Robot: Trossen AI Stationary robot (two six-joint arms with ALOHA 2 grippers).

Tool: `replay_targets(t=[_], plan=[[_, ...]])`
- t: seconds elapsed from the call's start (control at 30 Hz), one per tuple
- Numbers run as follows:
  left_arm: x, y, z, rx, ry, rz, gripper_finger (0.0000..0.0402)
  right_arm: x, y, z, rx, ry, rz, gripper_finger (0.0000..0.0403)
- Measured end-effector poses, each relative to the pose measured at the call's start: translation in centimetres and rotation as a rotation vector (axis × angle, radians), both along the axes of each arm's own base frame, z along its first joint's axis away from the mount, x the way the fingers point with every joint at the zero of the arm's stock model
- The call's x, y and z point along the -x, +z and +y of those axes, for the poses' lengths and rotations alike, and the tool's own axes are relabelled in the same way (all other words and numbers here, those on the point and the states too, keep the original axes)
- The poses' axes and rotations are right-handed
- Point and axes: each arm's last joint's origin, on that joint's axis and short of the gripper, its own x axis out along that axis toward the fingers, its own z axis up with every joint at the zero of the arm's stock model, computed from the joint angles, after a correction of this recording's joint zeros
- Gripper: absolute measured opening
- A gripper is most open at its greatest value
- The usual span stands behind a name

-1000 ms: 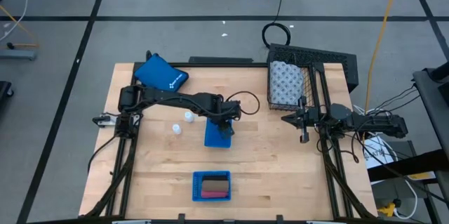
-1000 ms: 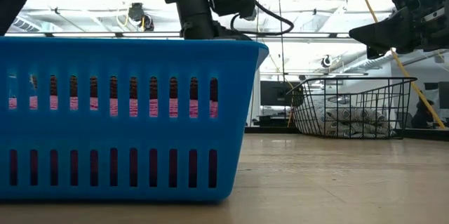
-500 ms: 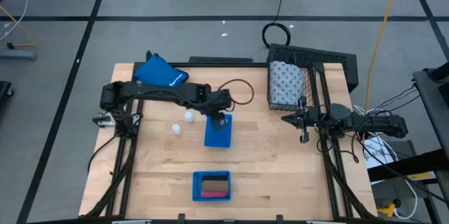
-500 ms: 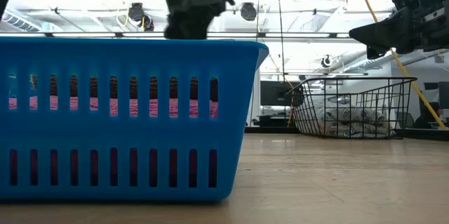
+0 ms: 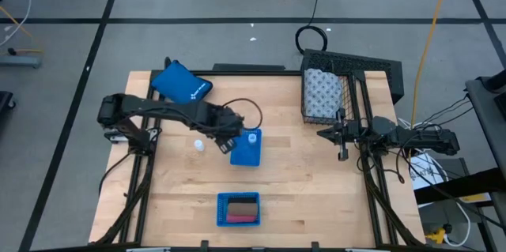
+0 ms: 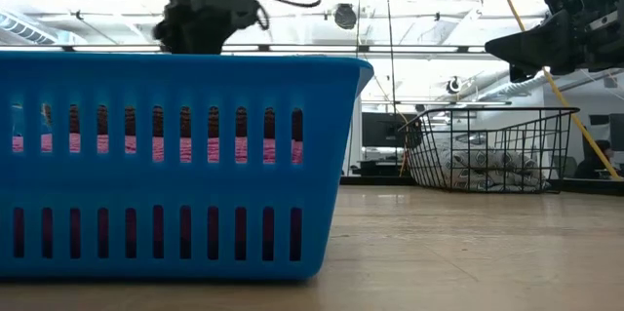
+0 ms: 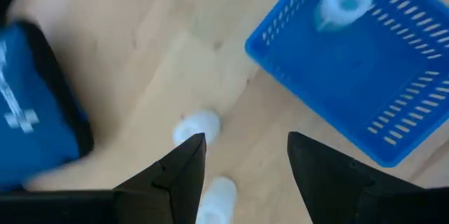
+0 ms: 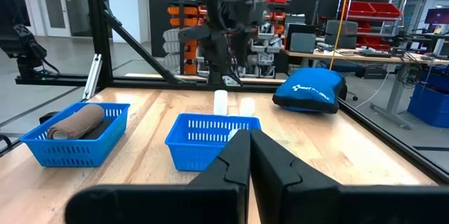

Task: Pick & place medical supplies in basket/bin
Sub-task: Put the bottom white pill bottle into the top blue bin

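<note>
1. The left tool (image 5: 227, 131) hung over the middle of the bench (image 5: 300, 189), its fingers (image 7: 179, 171) spread apart with nothing between them.
2. In the left wrist view, two small white bottles lay on the wood below that tool: one bottle (image 7: 196, 126) just beyond a fingertip, the other bottle (image 7: 216, 197) partly seen in the gap between the fingers.
3. From above, only one of that pair showed clear of the arm, a white bottle (image 5: 198, 145) just beside the left tool.
4. A third white bottle (image 5: 252, 137) lay inside the small blue tray (image 5: 246, 156) at the bench's middle, close to the tray's far wall.
5. The left tool stood beside that tray's edge, not over its inside.
6. A second blue tray (image 5: 238, 208) sat near the front edge of the bench, holding a rolled brown towel and something pink side by side.
7. The black wire basket (image 5: 328, 94) stood at the far right corner, with the white dotted roll (image 5: 321, 94) lying inside it.
8. A blue pouch (image 5: 181, 83) rested at the far left of the bench, well apart from the trays.
9. The right tool (image 5: 342, 155) waited near the bench's right edge, just in front of the basket, its fingers (image 8: 238, 157) pressed together on nothing.
</note>
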Motion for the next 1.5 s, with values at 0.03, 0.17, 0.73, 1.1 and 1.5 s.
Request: replay_targets(t=[0.03, 0.17, 0.73, 1.1, 1.5], plan=[[0.3, -0.2, -0.2, 0.009, 0.029, -0.002, 0.0212, 0.0, 0.0, 0.0, 0.0, 0.0, 0.0, 0.0], [2.2, -1.3, -0.2, 0.058, 0.148, -0.031, 0.0212, 0.0, 0.0, 0.0, 0.0, 0.0, 0.0, 0.0], [9.2, -5.9, -0.5, 0.183, 0.592, 0.033, 0.0212, 0.0, 0.0, 0.0, 0.0, 0.0, 0.0, 0.0], [9.2, -7.2, -0.5, 0.193, 0.594, 0.01, 0.0256, 0.0, 0.0, 0.0, 0.0, 0.0, 0.0, 0.0], [8.6, -7.1, -0.5, 0.192, 0.554, -0.055, 0.0264, 0.0, 0.0, 0.0, 0.0, 0.0, 0.0, 0.0]])
